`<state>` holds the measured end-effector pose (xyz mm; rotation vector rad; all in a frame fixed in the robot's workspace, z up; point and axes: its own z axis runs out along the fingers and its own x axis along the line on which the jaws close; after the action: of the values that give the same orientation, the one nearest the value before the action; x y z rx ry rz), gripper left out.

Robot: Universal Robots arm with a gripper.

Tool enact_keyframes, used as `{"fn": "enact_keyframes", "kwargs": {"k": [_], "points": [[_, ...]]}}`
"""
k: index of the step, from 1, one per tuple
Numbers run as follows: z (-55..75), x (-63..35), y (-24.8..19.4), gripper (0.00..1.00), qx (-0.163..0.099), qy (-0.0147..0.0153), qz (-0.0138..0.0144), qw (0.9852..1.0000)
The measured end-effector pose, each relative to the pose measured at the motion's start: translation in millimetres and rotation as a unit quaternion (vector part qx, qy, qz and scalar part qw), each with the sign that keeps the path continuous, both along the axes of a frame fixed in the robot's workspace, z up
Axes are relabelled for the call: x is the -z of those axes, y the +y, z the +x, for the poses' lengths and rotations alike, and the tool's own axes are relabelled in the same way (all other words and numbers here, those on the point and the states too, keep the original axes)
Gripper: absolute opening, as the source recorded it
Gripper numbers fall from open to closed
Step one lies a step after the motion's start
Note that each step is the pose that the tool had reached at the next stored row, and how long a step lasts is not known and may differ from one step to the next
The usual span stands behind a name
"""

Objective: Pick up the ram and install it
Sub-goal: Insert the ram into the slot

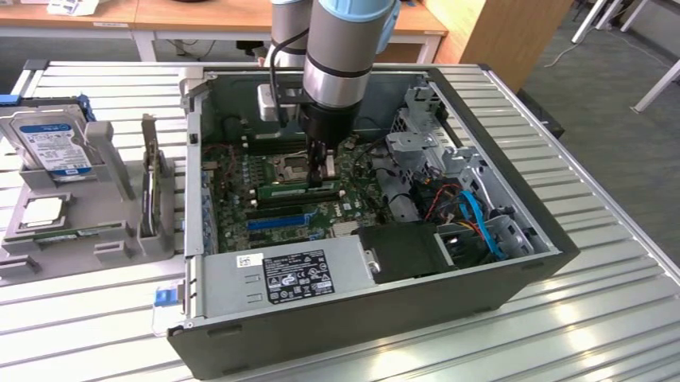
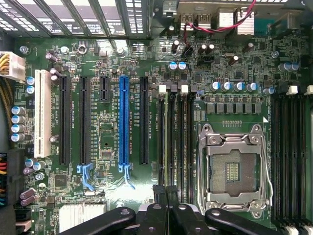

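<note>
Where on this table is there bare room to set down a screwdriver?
Bare table runs along the exterior view's right of the computer case, and on the camera's side of the grey holder. Crowded: the holder itself, and inside the case, where the pincer grips the ram.

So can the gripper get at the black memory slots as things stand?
Likely yes: the case is open, and the gripper, shut on the ram, hangs right over those slots, nothing between.

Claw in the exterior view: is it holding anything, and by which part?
The claw is shut on the ram, pinching its upper long edge.
</note>
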<state>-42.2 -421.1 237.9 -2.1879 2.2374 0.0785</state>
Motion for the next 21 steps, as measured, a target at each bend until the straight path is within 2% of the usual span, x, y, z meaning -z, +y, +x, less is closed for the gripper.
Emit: {"fn": "enact_keyframes", "kwargs": {"k": [18, 21], "points": [[0.0, 1.3, -0.4, 0.11, -0.005, 0.0, -0.0001, 1.0], [0.1, 1.3, -0.4, 0.11, -0.005, 0.001, -0.0001, 1.0]]}}
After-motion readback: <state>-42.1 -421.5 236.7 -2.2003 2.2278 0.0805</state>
